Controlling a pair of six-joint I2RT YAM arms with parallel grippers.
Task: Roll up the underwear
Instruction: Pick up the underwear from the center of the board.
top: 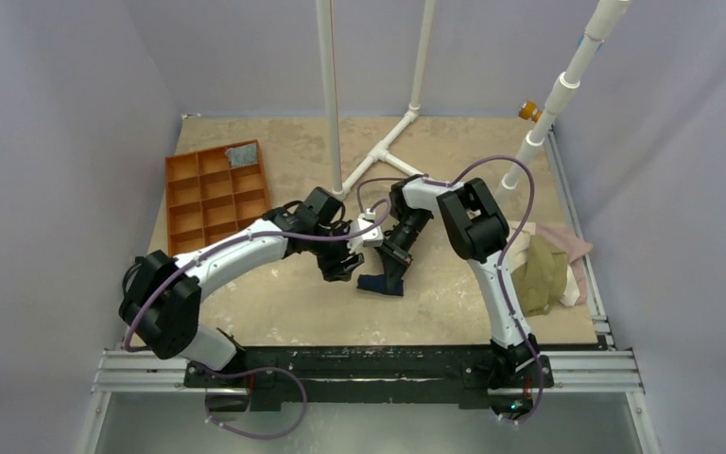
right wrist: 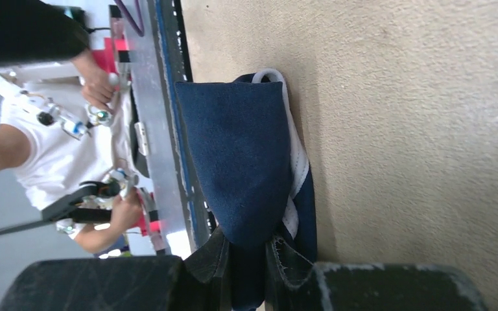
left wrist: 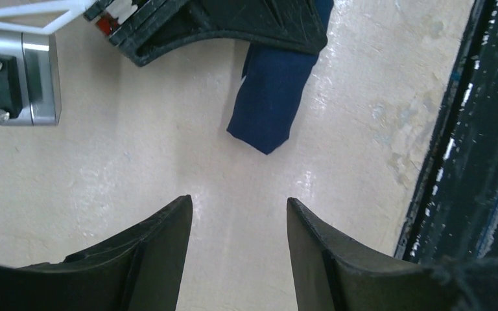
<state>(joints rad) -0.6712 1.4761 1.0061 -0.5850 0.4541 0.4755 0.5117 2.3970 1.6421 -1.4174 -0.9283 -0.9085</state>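
Observation:
The underwear (top: 381, 282) is a navy-blue cloth bundle with white trim, lying folded near the middle of the table. My right gripper (top: 392, 268) is shut on one end of it. In the right wrist view the navy cloth (right wrist: 240, 149) runs out from between the gripper's (right wrist: 249, 262) closed fingers, white trim along its right side. My left gripper (top: 345, 270) is open and empty just left of the bundle. In the left wrist view the gripper (left wrist: 238, 204) has bare table between its fingers, and the underwear (left wrist: 269, 97) lies beyond them under the right gripper's black finger.
An orange compartment tray (top: 215, 194) stands at the back left with a grey cloth in one far compartment. An olive-green garment (top: 541, 274) and pale pink cloth (top: 567, 241) lie at the right edge. White pipe posts (top: 378, 151) stand at the back. The black front rail (top: 369, 364) is near.

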